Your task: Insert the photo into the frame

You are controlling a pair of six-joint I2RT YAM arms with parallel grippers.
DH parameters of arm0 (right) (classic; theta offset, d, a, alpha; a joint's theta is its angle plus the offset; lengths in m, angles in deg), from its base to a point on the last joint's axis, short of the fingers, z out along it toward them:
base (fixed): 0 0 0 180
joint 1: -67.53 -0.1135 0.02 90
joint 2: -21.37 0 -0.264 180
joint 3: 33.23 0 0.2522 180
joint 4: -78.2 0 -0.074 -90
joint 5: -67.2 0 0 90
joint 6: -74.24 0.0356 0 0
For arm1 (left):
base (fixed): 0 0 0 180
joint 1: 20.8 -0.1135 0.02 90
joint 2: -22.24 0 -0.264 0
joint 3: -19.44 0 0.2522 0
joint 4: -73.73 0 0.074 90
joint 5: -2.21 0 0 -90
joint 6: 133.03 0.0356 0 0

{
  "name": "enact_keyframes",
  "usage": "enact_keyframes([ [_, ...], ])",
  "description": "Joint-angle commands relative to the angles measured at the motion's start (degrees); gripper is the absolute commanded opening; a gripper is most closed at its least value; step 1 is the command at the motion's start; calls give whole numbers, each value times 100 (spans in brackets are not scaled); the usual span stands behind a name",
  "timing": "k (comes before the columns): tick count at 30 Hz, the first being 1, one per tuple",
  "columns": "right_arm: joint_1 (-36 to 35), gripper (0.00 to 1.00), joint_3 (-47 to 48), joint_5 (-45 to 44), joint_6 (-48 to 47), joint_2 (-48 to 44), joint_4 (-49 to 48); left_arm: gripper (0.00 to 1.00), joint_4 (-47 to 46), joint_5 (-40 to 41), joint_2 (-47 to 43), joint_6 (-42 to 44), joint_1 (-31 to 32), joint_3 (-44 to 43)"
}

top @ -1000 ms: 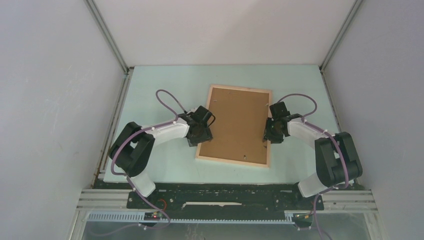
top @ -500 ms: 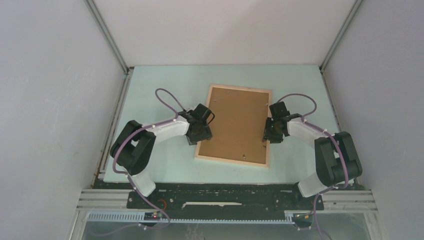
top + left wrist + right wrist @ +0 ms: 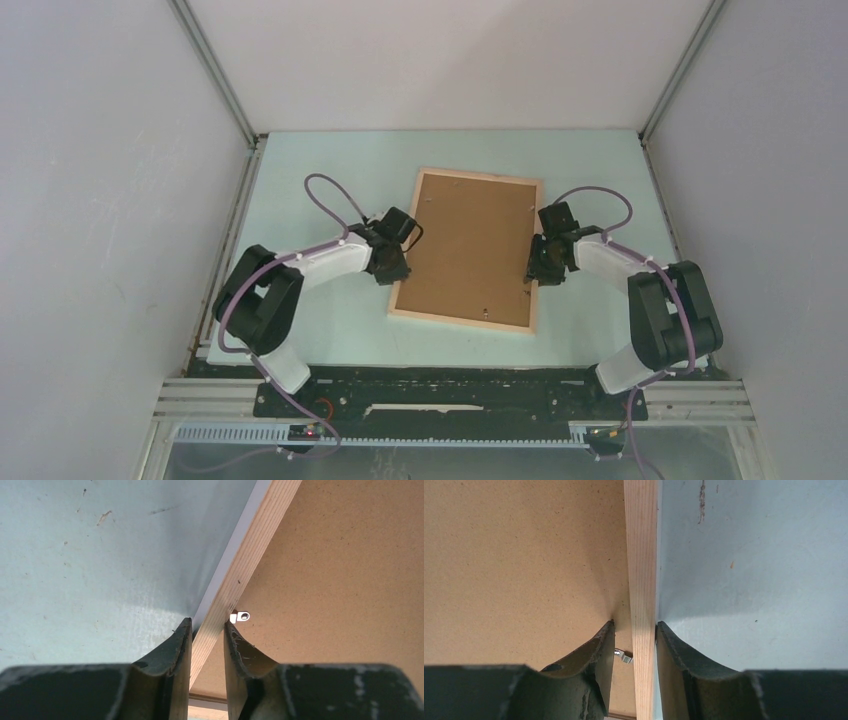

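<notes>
Both frame [image 3: 460,320] rails are straddled: my left gripper [image 3: 207,625] just clamped 9 o'clock, right gripper [image 3: 634,627] at 3 o'clock, hold unclear; lift likely.

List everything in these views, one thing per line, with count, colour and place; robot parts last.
frame: one, light wood, lying back-up in the middle of the table
backing board: one, brown, set in the frame, facing up
clips: at least two, silver, at the board's edges beside the long rails
table: one, pale green, under everything
walls: three, grey, around the table
cables: two, purple, looping off the arms
left arm: one, white and black, at the frame's left rail; left jaws closed on that rail
right arm: one, white and black, at the right rail; right jaws straddle it, with a gap on the board side
</notes>
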Motion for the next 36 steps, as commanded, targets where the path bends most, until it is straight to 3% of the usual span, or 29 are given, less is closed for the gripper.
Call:
enact_keyframes([
  [1, -63, 41, 63, 53, -106, 240, -130, 24, -48, 310, -175, 264, -218, 316],
  [11, -58, 39, 100, 24, -164, 191, -59, 22, -571, 58, -638, 433, -363, 520],
  [16, -68, 37, 171, -51, -211, 191, 22, 22, -1199, -634, -942, 251, -679, 994],
  [23, -140, 33, 201, -132, -215, 227, 91, 22, -1668, -857, -1504, 17, -819, 1547],
  [27, -198, 33, 233, -206, -195, 201, 183, 34, -1719, -944, -1859, 316, -820, 1671],
  [33, -196, 20, 233, -161, -240, 210, 203, 73, -1650, -515, -2482, 948, -820, 1616],
  [36, -164, 12, 230, -23, -325, 140, 193, 87, -1645, -451, -2416, 1121, -820, 1307],
])
